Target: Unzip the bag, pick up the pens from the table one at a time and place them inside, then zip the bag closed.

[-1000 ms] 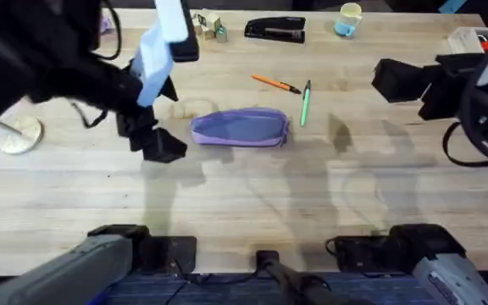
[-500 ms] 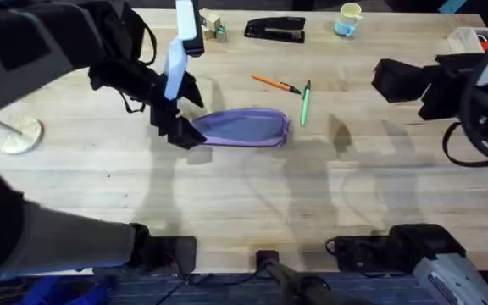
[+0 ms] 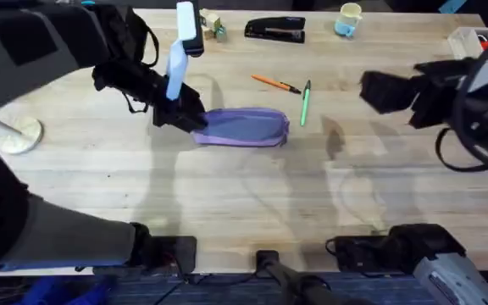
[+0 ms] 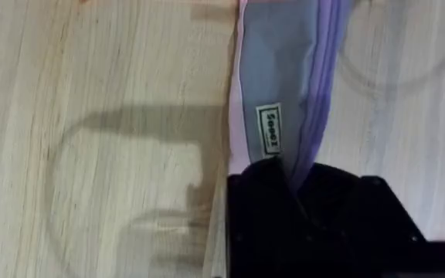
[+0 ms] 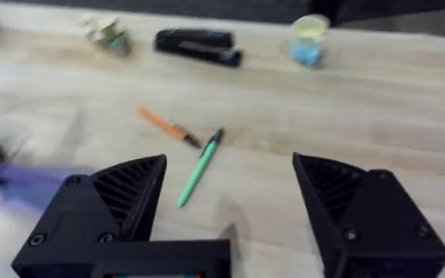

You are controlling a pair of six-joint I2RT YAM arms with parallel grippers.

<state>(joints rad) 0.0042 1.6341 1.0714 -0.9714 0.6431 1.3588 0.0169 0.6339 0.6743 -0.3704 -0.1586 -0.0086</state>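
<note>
1. The left gripper (image 3: 191,119) is pinched on the bag's (image 3: 246,127) end; if it slips, the zip stays shut.
2. The right gripper (image 5: 230,205) hangs wide open and empty; the pens (image 3: 291,95), just beyond the bag, could roll.

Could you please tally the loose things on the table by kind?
Pens: 2, orange and green
Bag: 1
Stapler: 1
Cup: 1
White box: 1, at the far right edge
Round disc: 1, at the left edge
Small blocks near the far edge: count unclear
Total: 7 countable things
</note>
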